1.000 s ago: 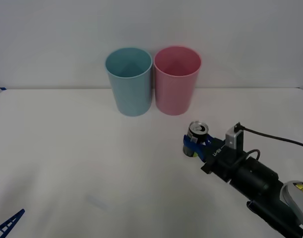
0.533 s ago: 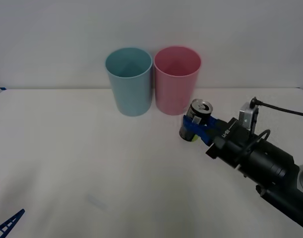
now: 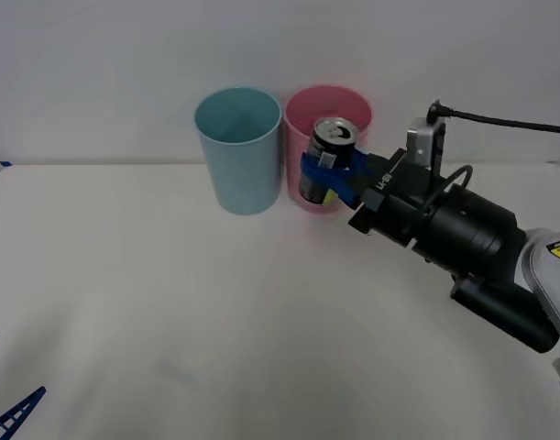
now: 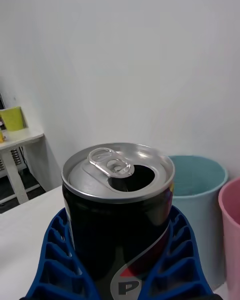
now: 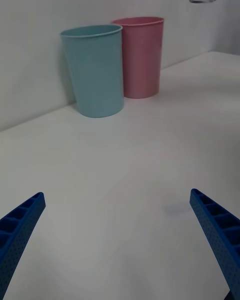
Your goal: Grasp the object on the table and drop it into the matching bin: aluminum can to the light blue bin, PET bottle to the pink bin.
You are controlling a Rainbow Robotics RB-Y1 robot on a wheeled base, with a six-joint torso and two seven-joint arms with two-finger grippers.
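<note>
The right end effector [image 3: 339,176] grips the aluminum can [image 3: 325,160] aloft before the pink bin [image 3: 327,119]; releasing here risks the wrong bin, since the light blue bin [image 3: 238,124] stands farther left.

Colours on the white table [image 3: 170,302]

A dark can [image 3: 323,170] with a silver top is clasped by blue ribbed fingers [image 4: 55,260]; the two bins are pale blue [image 3: 239,156] and pink [image 3: 353,124].
</note>
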